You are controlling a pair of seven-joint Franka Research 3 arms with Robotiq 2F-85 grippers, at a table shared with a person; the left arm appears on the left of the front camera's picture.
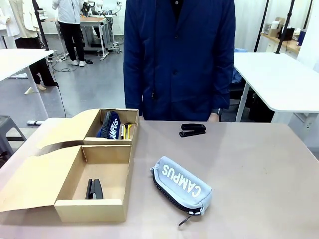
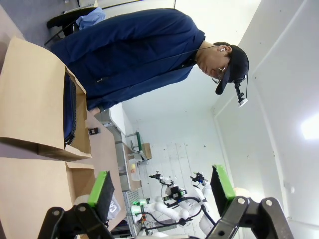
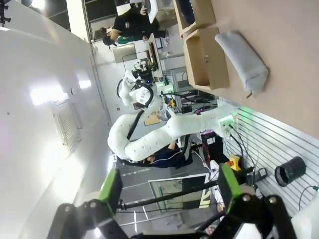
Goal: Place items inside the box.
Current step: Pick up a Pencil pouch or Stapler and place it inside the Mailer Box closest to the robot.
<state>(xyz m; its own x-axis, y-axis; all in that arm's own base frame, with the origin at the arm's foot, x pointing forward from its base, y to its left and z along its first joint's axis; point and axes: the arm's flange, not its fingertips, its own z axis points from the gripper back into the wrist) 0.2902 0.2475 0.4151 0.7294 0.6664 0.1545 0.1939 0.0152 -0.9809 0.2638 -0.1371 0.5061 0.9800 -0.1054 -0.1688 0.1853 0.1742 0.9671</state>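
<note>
Surface: we see a brown table (image 1: 249,164) in a workshop, with white tables behind it.
Person: stands at the far edge in a navy coat (image 1: 179,59); we see no hand over the tabletop.
Boxes: two open cardboard boxes sit on the robot's left part of the table, one behind the other, with their flaps folded outward.
Far box: the navy pencil case (image 1: 110,124) stands on edge with its "CAMPUS" lettering running vertically; slim yellow and dark items (image 1: 127,130) lie just beside it, and we cannot tell what they are.
Near box: the boxed stapler (image 1: 94,189) lies on the floor, near the front wall.
Loose stapler: the second black stapler (image 1: 192,130) lies on the tabletop near the far edge, in front of the person.
Grey pencil case: the grey pencil case (image 1: 182,185) lies outside the boxes, just to their right, angled, lettering up, zip pull toward the robot.
Left gripper: we see the left gripper (image 2: 162,188) in the air with its green-padded fingers (image 2: 101,191) spread wide and nothing between them.
Right gripper: the right gripper (image 3: 168,189) is likewise spread wide and empty, well away from the grey case.
</note>
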